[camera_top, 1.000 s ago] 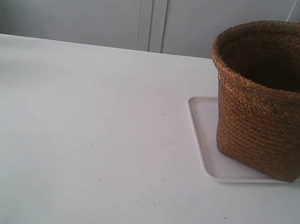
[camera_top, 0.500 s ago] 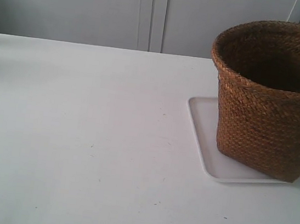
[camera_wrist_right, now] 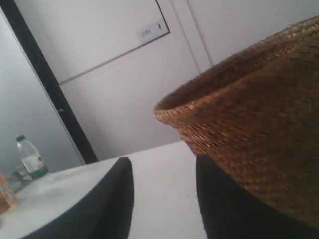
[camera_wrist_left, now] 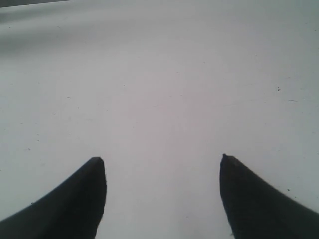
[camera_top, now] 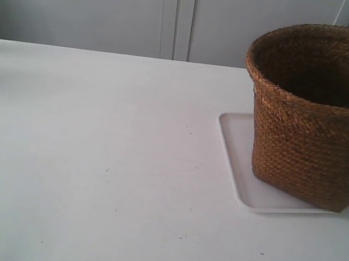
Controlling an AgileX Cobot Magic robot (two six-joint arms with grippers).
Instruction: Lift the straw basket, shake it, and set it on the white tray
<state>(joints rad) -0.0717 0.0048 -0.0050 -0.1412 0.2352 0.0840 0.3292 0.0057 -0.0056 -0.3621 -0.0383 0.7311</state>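
Plainly, the straw basket (camera_top: 313,149) stands upright on the white tray (camera_top: 234,145) at the right side of the exterior view, its base resting on the tray's flat bed with a bare strip of tray showing along the side toward the middle of the table (camera_top: 93,158); the basket's far right part is cut off by the edge of the picture, so how it sits on that side cannot be told; its thick braided rim is level and its inside is dark; neither arm shows in the exterior view, and pale cabinet doors (camera_top: 177,15) run behind the table; in the left wrist view the left gripper (camera_wrist_left: 162,159) hangs over bare white tabletop with its two dark fingers (camera_wrist_left: 79,199) spread wide and nothing between them; in the right wrist view the right gripper (camera_wrist_right: 162,158) sits low beside the basket, its jaws parted a moderate way with only table showing in the gap; one finger (camera_wrist_right: 219,204) lies right against the picture of the basket's woven wall, though whether it touches the straw I cannot tell; as for writing, a small pale label (camera_wrist_right: 151,30) is fixed on a cabinet door behind, its print too small to read; a clear bottle (camera_wrist_right: 31,158) with a green cap and a green-and-white wrapper stands well apart from the basket, its wording likewise illegible; a black upright strip (camera_wrist_right: 45,84) runs beside the doors.
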